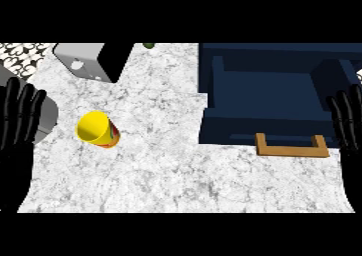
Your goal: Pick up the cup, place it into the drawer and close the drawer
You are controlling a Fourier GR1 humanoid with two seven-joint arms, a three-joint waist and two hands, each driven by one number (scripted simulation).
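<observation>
Looking down at the counter (176,180), you find the cup (97,130) standing in its left half, close to the left edge and well apart from the drawer (265,100), which sits pulled open at the right side with its wooden handle (292,146) facing you. The cup is yellow with a red and orange band, and it stands upright so that its open mouth faces up.

Your left hand (15,117) rests at the left edge, fingers straight and spread, holding nothing. The cup lies just to its right, a little lower in the view. Your right hand (352,120) rests the same way at the right edge, beside the drawer, also flat and empty.

So the left hand is plainly the nearer one to the cup. You would likely reach rightward with it and close round the cup's side, across the long axis.
</observation>
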